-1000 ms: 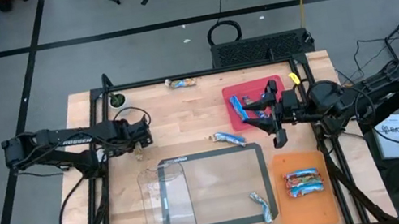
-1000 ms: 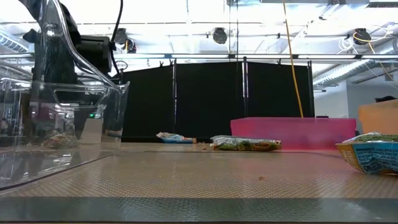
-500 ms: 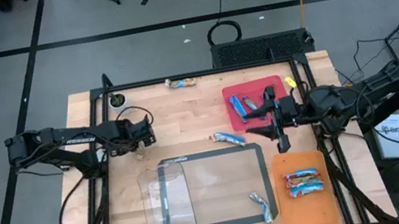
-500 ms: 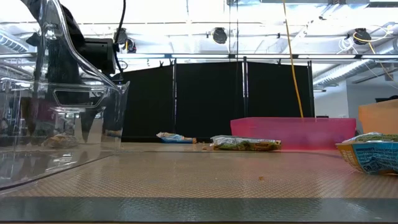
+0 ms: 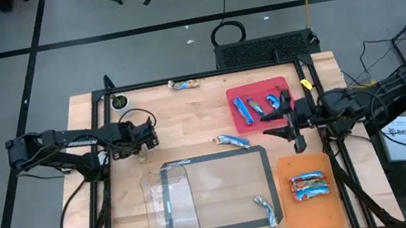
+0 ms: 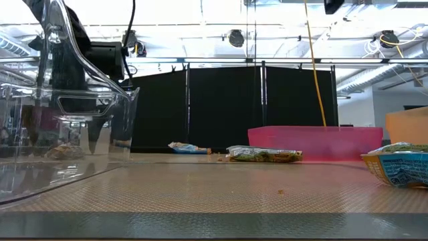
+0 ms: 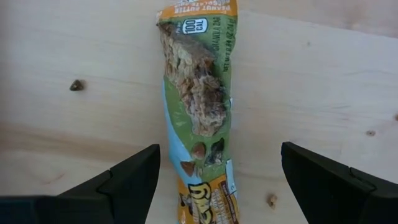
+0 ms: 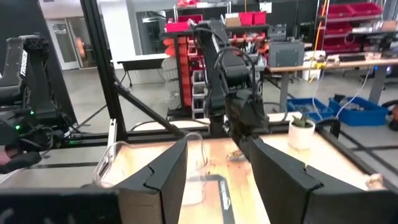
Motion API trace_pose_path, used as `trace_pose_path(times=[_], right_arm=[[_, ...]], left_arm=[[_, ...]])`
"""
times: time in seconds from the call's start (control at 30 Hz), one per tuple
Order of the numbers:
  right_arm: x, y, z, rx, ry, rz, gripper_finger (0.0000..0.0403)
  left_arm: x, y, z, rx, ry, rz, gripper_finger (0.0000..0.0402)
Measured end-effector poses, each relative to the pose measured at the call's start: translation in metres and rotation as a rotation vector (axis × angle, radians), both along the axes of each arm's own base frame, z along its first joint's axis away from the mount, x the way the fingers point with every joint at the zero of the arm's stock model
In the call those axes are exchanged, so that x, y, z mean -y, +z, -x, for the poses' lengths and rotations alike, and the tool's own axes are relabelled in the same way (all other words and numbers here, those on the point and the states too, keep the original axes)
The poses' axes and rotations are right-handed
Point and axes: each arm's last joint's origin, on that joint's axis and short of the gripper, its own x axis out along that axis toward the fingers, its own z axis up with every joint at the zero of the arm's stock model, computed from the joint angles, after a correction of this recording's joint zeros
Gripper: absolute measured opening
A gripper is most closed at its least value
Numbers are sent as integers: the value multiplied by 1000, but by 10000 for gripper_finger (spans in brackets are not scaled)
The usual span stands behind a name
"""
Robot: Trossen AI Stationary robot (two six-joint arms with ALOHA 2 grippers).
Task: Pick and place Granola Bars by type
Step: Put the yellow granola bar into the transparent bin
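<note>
Your table (image 5: 197,127) is partly sorted: blue bars (image 5: 256,105) lie in the red tray (image 5: 241,90) near its back right corner, two red-and-blue bars (image 5: 309,186) on the orange tray (image 5: 325,210) at front right. Four bars look unsorted. Left gripper (image 7: 217,183), jaws wide, hovers over a green bar (image 7: 198,112) near the left edge; right gripper (image 5: 292,126) hangs part-open and empty.

My left gripper (image 5: 142,135) points straight down, low over the table's left side, fingers (image 7: 130,177) spread wide. My right gripper (image 5: 287,126) hangs raised at the right, fingers (image 8: 155,177) parted, empty.
</note>
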Motion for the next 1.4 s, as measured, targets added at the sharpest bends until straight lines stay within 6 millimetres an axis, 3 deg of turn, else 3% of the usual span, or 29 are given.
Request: trace_pose_path(times=[0.2,0.63,0.77,1.1,1.4], right_arm=[[0,-9,1,21,0,-48,167],[0,-5,1,69,-1,-59,167],[0,-4,1,74,0,-60,167],[0,-4,1,74,0,-60,167],[0,-4,1,74,-1,-60,167]], left_arm=[[3,-12,7,11,18,29,335],[3,-13,6,16,28,25,327],[3,-13,7,9,28,27,281],[4,-14,10,-21,27,40,117],[5,-14,12,-31,-9,63,13]])
